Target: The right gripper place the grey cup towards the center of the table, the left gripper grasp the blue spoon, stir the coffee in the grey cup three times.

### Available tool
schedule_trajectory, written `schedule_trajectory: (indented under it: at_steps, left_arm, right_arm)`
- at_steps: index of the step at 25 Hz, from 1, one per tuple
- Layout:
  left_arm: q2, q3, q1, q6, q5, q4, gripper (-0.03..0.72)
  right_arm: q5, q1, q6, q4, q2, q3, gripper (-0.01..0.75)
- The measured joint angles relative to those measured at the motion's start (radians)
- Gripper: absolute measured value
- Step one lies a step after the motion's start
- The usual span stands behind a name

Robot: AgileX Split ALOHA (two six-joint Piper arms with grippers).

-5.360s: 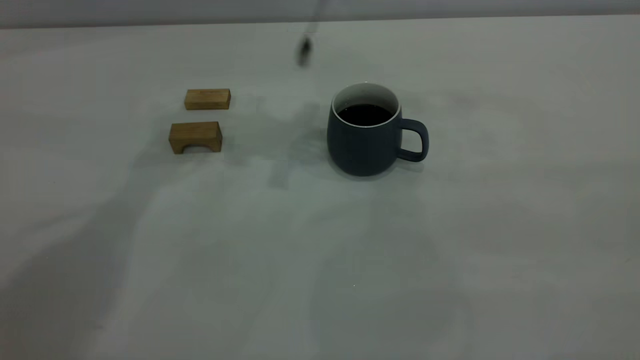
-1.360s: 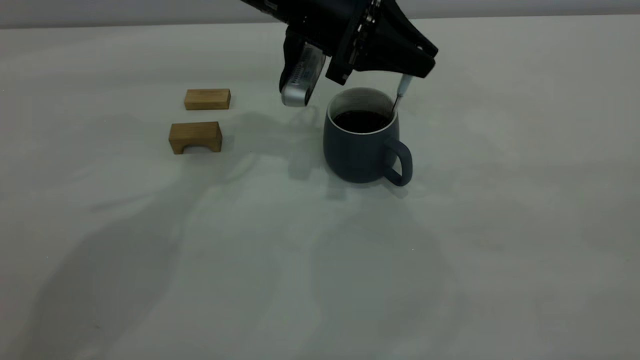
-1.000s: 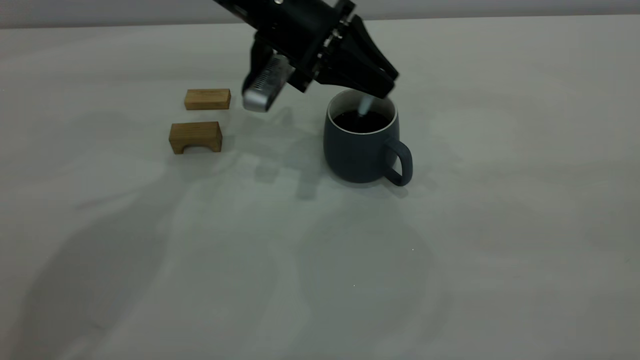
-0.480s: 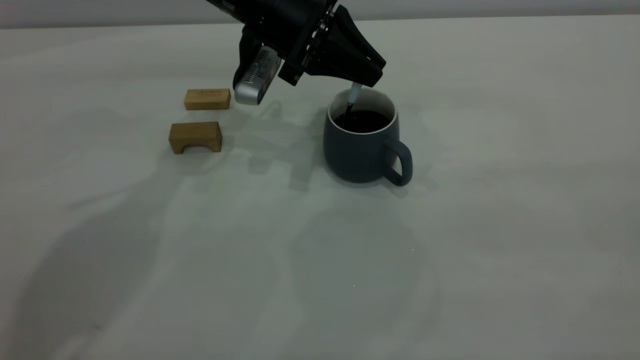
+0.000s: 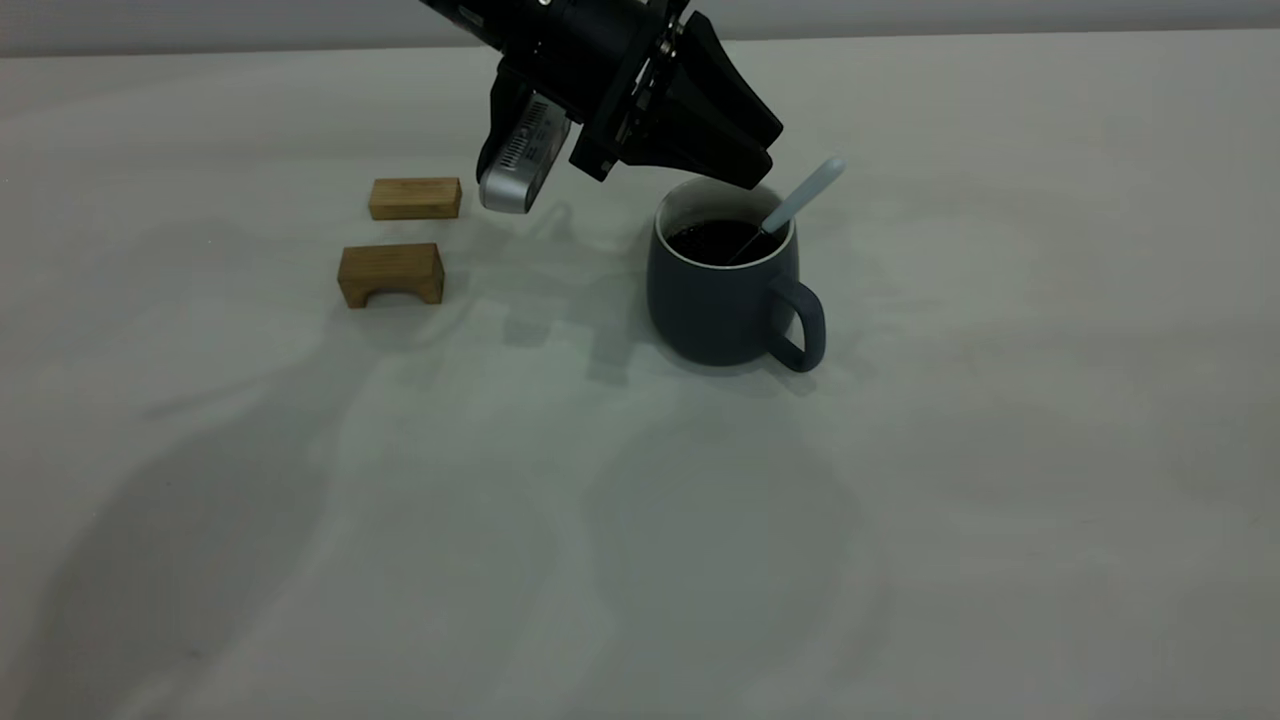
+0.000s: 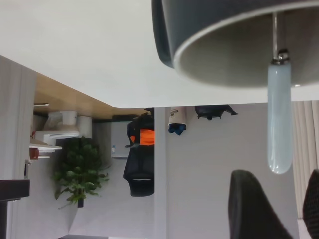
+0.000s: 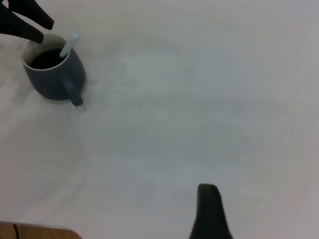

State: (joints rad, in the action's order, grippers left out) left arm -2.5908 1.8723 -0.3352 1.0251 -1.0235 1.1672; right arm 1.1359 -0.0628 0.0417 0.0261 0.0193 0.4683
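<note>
Half a second ago the blue spoon stood nearly upright in the left gripper's grip above the mug; now it leans free against the rim of the grey cup, handle tipped out toward the cup's handle side and its bowl sunk in the coffee. That gripper has let go. In the left wrist view the spoon's pale handle hangs clear of the two dark fingertips, which stand apart with nothing between them. From the exterior view the gripper hovers just above and behind the cup's far rim, close to the spoon but apparently not touching it, though its black body hides the exact gap.

The cup sits near the middle of the table, upright, handle turned toward the camera's right. Two wooden blocks lie well apart from it on the left side. The right gripper is parked far off; only one dark finger shows in its own view, though it is wide open.

Releasing the spoon into the cup suggests the stirring is over, and the left arm mainly needs to retreat without knocking the handle.
</note>
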Motion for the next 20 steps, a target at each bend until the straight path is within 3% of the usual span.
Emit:
schedule_trajectory:
  at_steps: [5,7,13,20]
  left_arm:
    - [0.000,0.033,0.008,-0.035,-0.037,-0.024,0.344]
    - [0.019,0.058,0.021,-0.045,-0.045,-0.103,0.344]
    - [0.141,0.151,0.039,-0.045,-0.145,-0.575,0.344]
    - [0.313,0.198,0.039,-0.144,-0.145,-1.120,0.344]
  right_arm:
    - [0.000,0.000,0.000,0.000,0.000,0.000,0.592]
    - [0.000,0.000,0.000,0.000,0.000,0.000,0.592]
    - [0.000,0.000,0.000,0.000,0.000,0.000,0.592]
    - [0.000,0.000,0.000,0.000,0.000,0.000,0.592]
